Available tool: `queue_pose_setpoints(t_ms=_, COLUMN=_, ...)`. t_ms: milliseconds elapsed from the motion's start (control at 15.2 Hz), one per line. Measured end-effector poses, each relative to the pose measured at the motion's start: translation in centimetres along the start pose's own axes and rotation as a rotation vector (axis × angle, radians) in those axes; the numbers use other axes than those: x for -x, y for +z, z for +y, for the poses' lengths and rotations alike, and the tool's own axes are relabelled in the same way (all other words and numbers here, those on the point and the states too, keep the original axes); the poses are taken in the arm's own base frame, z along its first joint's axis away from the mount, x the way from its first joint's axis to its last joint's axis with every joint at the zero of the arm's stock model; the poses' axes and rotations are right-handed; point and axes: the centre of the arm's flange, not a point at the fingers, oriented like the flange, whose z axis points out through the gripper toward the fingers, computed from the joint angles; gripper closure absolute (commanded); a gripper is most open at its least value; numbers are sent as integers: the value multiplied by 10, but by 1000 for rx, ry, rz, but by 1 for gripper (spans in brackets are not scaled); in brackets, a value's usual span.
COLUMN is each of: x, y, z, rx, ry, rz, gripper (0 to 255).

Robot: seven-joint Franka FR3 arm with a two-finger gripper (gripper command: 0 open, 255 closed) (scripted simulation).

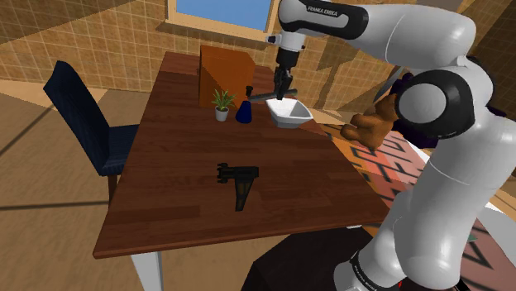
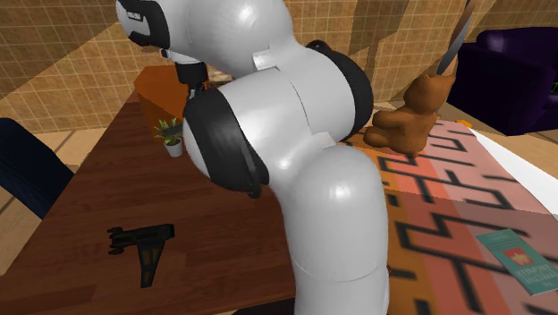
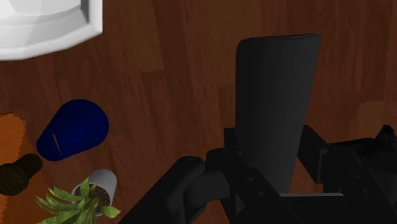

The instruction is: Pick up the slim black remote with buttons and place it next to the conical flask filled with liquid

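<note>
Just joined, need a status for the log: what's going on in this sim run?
The Franka's gripper is shut on the slim black remote and holds it above the wooden table, close to the dark blue flask and the white bowl. The remote is not yet set down. A small potted plant stands beside the flask, and a black pistol-shaped object lies nearer the table's middle.
</note>
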Motion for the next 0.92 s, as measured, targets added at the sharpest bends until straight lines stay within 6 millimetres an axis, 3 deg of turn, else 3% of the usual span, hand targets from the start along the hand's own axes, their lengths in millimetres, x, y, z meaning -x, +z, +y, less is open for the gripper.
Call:
queue_pose_setpoints(t_ms=528, x=-96, y=-5, z=38, rx=0, ry=0, rz=0, gripper=255)
queue_pose_setpoints(t_ms=924, x=-101, y=22, z=44, rx=-1, ry=-1, rz=0, gripper=255)
